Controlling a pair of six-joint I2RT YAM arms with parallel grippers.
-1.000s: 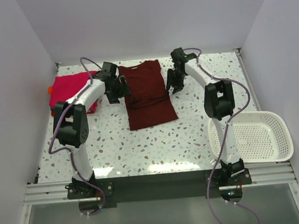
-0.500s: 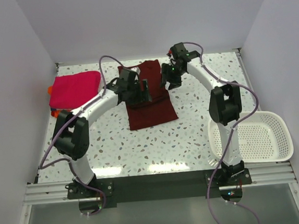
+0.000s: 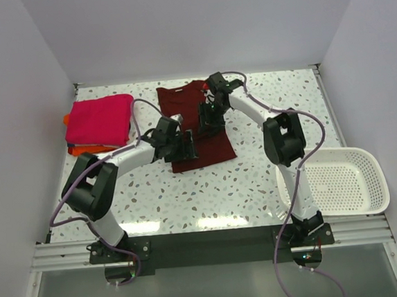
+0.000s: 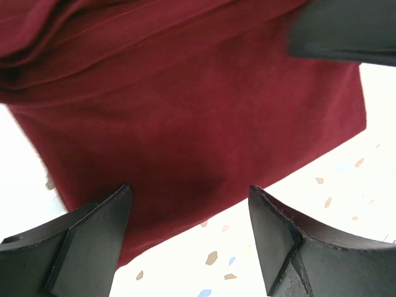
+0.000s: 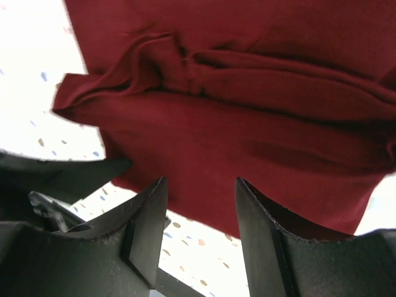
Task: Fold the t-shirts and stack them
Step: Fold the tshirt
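At the back centre of the speckled desk (image 3: 188,191): dark maroon t-shirt (image 3: 211,149) lies mostly flat, collar toward the far wall, a bunched ridge of folds across its middle. Left gripper (image 3: 190,144) over the shirt's near-left part; in the wrist view its fingers (image 4: 93,235) stand well apart above the hem, nothing between them. Right gripper (image 3: 206,116) over the shirt's middle, fingers (image 5: 145,216) apart, cloth below; contact with the cloth is unclear, possibly just above it. Far left: folded magenta-pink t-shirt (image 3: 99,120) stacked on an orange t-shirt (image 3: 80,150). Near right: white slotted basket (image 3: 363,153), well apart from the shirts.
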